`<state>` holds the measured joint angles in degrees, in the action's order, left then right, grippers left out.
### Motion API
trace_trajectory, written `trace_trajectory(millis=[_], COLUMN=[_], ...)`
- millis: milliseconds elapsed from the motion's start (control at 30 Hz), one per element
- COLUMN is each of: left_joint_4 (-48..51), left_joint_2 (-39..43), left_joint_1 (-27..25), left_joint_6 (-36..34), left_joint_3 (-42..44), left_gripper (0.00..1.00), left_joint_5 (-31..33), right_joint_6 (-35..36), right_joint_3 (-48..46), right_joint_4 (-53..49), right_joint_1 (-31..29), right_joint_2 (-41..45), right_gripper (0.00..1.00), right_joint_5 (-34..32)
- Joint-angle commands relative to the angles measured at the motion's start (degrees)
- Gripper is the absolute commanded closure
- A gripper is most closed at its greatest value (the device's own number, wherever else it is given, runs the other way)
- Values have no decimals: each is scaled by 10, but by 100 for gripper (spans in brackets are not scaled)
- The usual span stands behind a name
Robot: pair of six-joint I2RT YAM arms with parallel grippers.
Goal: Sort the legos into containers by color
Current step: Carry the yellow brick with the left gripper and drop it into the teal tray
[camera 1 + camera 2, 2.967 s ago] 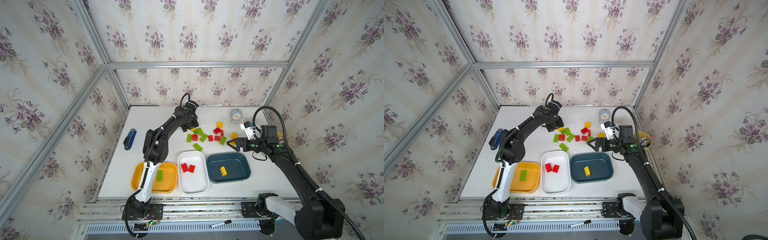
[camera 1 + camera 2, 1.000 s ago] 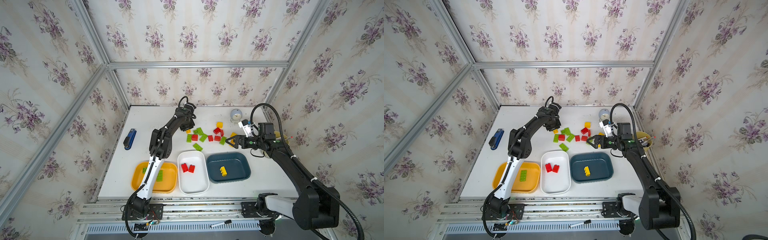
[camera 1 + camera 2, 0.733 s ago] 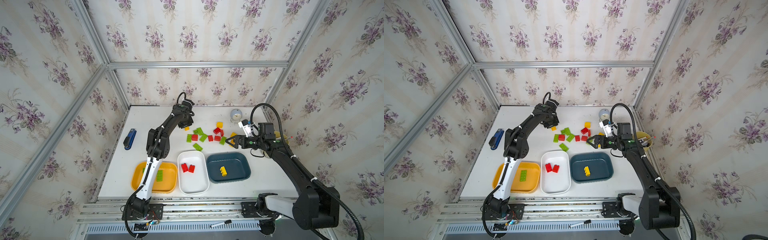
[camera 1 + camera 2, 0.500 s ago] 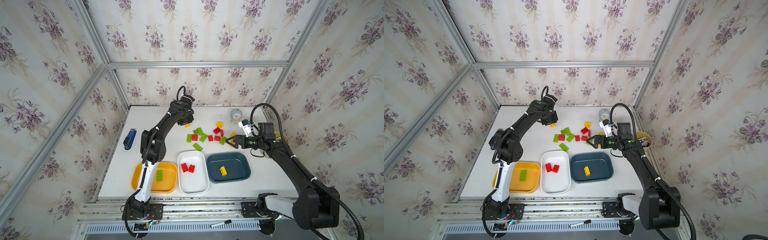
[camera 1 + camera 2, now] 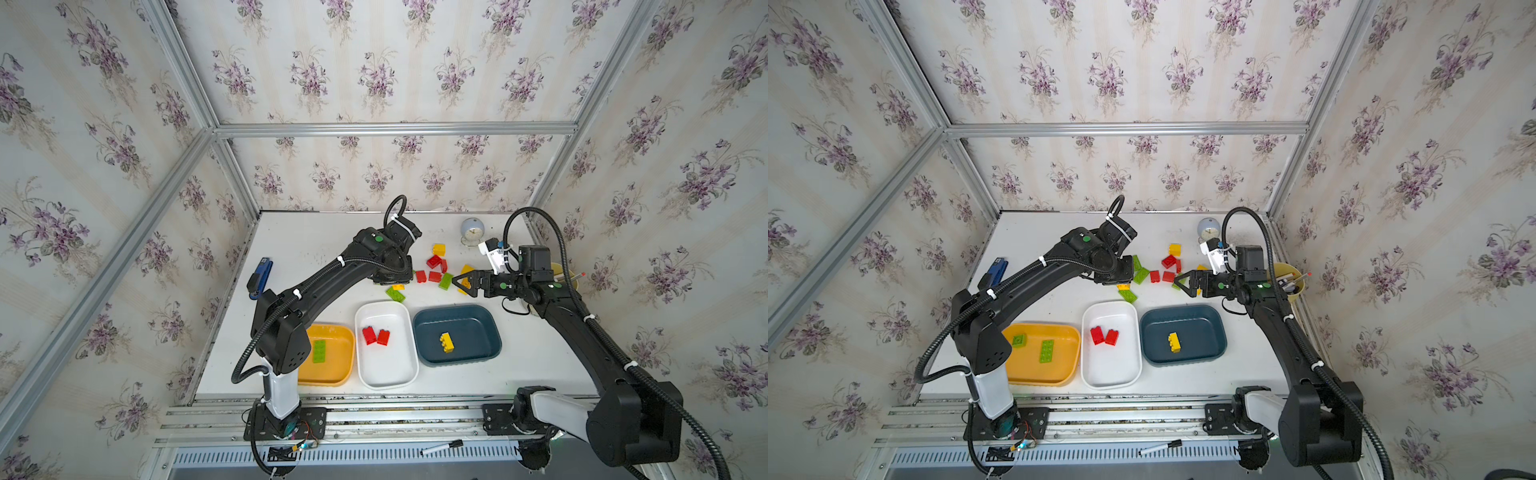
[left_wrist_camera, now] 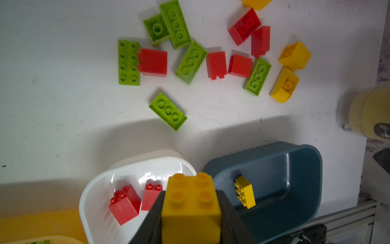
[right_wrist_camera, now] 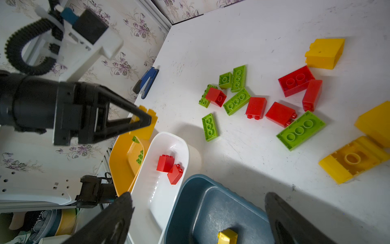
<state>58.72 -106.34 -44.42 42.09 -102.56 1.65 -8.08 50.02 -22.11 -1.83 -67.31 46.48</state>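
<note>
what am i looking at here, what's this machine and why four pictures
The machine is two robot arms, the left arm and the right arm, fixed at a white table. The two wide pictures come from two overhead cameras; the two close-ups come from a camera on each wrist. On the table lie loose toy bricks in red, yellow and green. Three trays stand in front: the orange-yellow tray holds green bricks, the white tray red bricks, the teal tray a small yellow brick. The left gripper has its fingers shut on a square yellow brick, above the table. The right gripper is open and empty. A blue stapler and a cup of pens sit at the sides.
</note>
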Motion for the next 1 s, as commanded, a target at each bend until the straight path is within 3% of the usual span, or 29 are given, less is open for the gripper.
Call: trace_trajectory(millis=[0, 200, 500, 667, 767, 967], left_joint_4=[-33, -69, -97, -97, -94, -69], left_joint_2=[8, -24, -90, -93, -75, -22], left_joint_1=[-38, -95, -107, -105, -96, -59], left_joint_6=[23, 26, -24, -40, -45, -72], left_joint_3=[21, 34, 39, 32, 33, 40], left_gripper=[73, 73, 70, 60, 49, 46], left_joint_5=[-39, -83, -146, -148, -148, -120], right_joint_6=[3, 7, 16, 22, 23, 21], right_joint_3=[-7, -25, -40, -39, -38, -34], right_joint_4=[6, -5, -27, -38, -38, -36], right_joint_1=[1, 3, 4, 4, 6, 5], right_joint_2=[12, 39, 64, 69, 69, 66], right_gripper=[0, 0, 0, 0, 0, 0], right_joint_5=[-10, -27, -35, -39, -38, -32])
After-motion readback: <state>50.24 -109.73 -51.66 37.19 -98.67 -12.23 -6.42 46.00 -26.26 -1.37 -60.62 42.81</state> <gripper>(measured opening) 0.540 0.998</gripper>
